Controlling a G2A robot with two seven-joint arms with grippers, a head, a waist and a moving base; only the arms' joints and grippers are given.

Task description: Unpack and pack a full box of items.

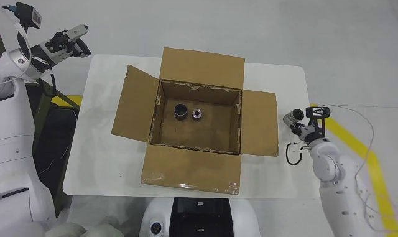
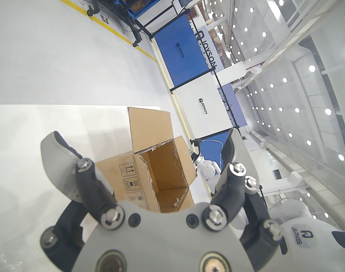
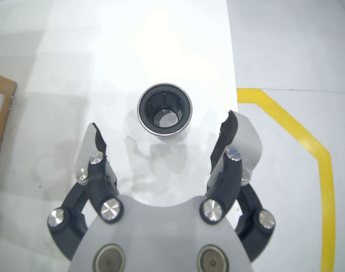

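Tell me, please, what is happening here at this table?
A two-armed robot is working at a white table with an open cardboard box in the middle. Two small round parts, a dark ring and a silvery piece, lie on the box floor. The right gripper hangs open over a metal sleeve that stands upright near the table's edge, without touching it. The left gripper is open and empty, held off the table's far corner.

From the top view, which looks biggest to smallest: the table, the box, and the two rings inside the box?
1. Table
2. Box
3. Black ring
4. Silver ring, which looks only a little smaller than the black one.
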